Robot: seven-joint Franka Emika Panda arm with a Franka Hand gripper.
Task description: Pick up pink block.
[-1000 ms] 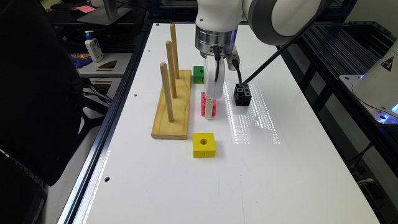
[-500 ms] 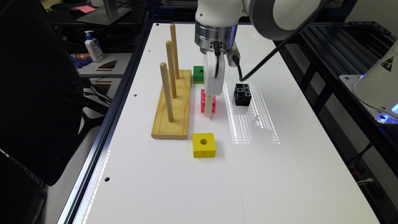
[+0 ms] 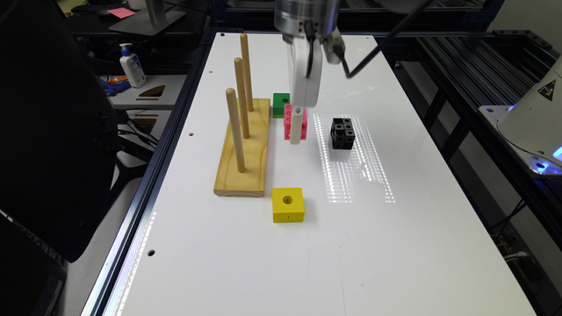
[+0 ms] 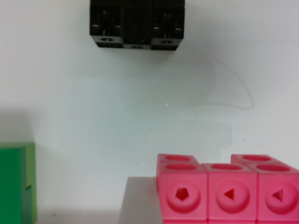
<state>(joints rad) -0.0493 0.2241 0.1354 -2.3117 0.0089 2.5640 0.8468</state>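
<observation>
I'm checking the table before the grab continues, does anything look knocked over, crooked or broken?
Nothing stands out. The pink block sits at the end effector, intact. The black cube, green block and yellow block lie flat on the table, and the three pegs on the wooden base stand upright.

This is a robotics lab: a white worktable (image 3: pixel 307 263) framed in black aluminium rails, its left edge drilled with mounting holes. Beyond its far corner stand a monitor base (image 3: pixel 147 19) and a lotion bottle (image 3: pixel 132 66).
</observation>
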